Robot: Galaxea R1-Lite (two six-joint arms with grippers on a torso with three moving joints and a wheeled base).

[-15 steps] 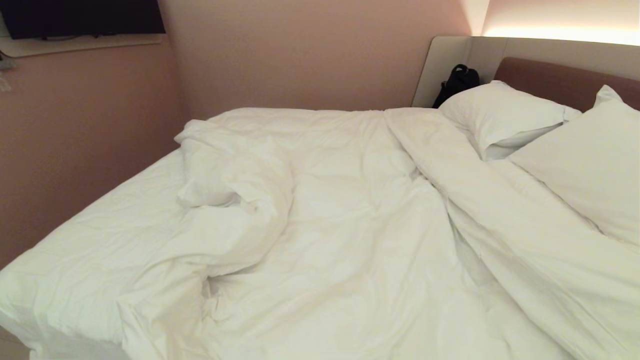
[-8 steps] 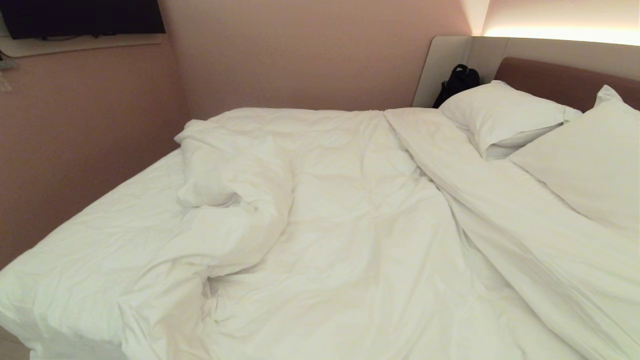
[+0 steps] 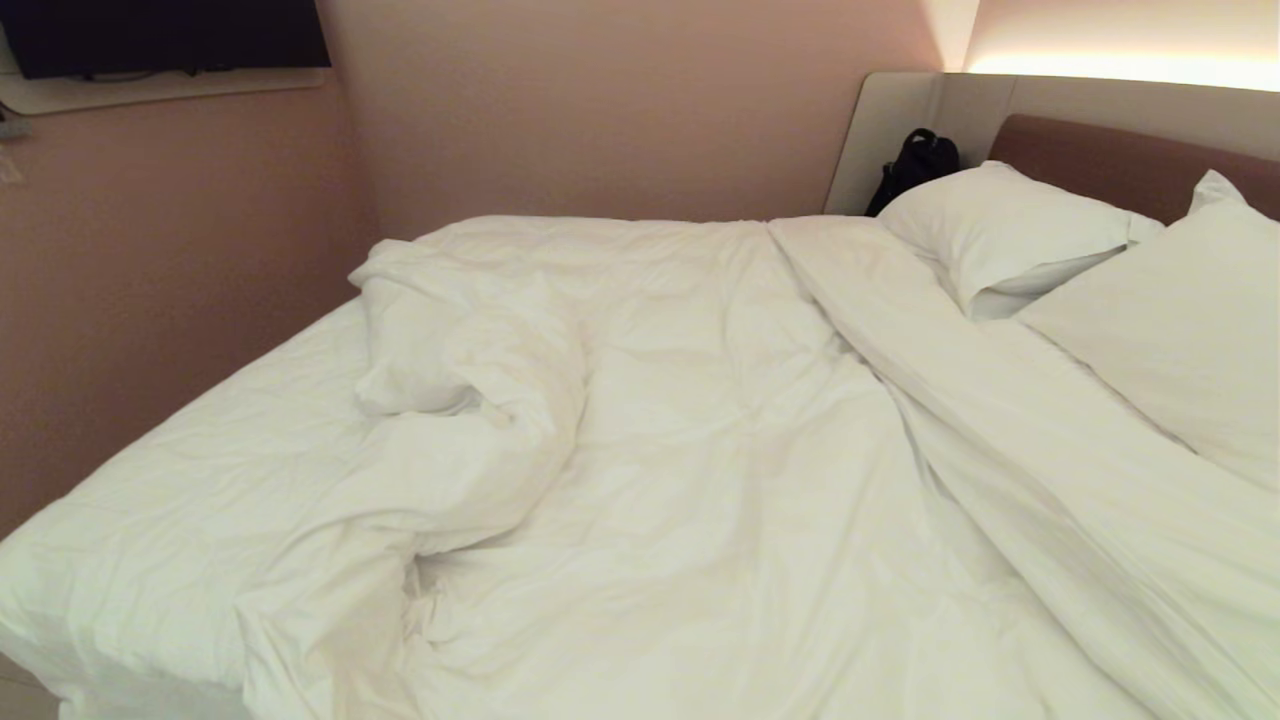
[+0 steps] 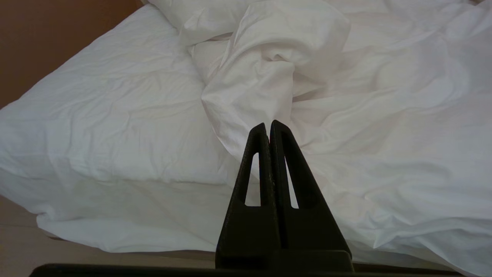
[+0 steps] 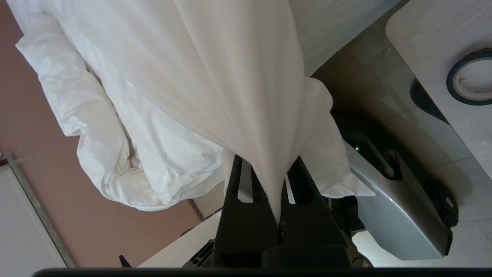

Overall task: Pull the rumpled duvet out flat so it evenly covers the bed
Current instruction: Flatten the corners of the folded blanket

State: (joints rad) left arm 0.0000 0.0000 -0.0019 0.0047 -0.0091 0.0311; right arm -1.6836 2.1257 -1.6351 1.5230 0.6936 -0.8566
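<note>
Duvet (image 3: 700,450): plain white, unpatterned. Bed (image 3: 180,500) sheet: white, likewise plain. Two pillows (image 3: 1000,235): white. Headboard (image 3: 1120,165): brown, set in a beige surround panel (image 3: 890,130). Wall (image 3: 600,110): dusty pink. Bag (image 3: 915,165) by the far pillow: black. Screen (image 3: 170,35) on the wall: black. Left gripper (image 4: 268,127) and right gripper (image 5: 275,192): matte black (both alike). Roll of tape (image 5: 471,77): dark rim, pale inner face.

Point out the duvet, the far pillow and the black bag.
duvet (image 3: 700,450), head view, its wrinkled middle.
far pillow (image 3: 1010,230), head view, its top face.
black bag (image 3: 915,165), head view, its body.
</note>
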